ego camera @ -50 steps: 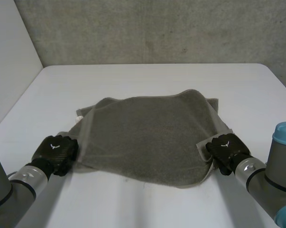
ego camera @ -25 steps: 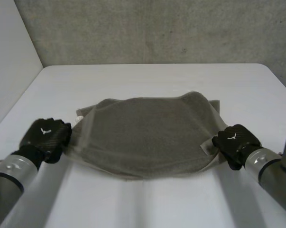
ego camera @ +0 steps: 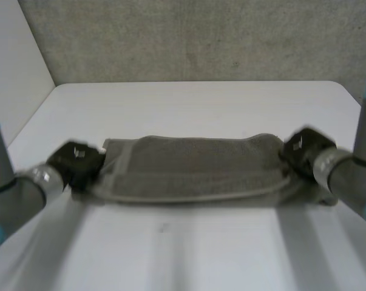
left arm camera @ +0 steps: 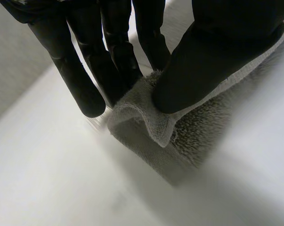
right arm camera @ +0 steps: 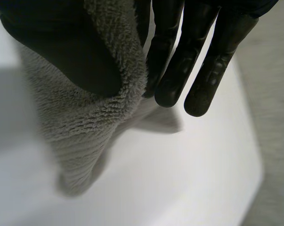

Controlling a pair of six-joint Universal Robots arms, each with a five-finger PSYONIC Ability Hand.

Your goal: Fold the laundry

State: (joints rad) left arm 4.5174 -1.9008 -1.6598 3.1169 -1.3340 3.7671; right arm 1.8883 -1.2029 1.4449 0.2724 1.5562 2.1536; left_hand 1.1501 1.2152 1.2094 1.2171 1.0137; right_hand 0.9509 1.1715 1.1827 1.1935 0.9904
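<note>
A grey-green towel (ego camera: 195,170) is stretched between my two hands above the white table (ego camera: 189,103), its near edge lifted and carried toward the far edge. My left hand (ego camera: 78,160) is shut on the towel's left corner; in the left wrist view the thumb (left arm camera: 212,56) presses the towel (left arm camera: 151,122) against the fingers (left arm camera: 109,61). My right hand (ego camera: 304,151) is shut on the right corner; in the right wrist view the thumb (right arm camera: 71,52) pinches the towel (right arm camera: 80,127) against the fingers (right arm camera: 179,56).
A grey wall (ego camera: 195,36) stands behind the table's far edge, and a pale wall (ego camera: 13,73) runs along the left side. Bare table (ego camera: 183,254) lies in front of the towel.
Both hands have lifted the towel's near corners and carried them away from me, toward the far edge. The spread towel now appears as a narrow band. The left hand has closed on its corner.
</note>
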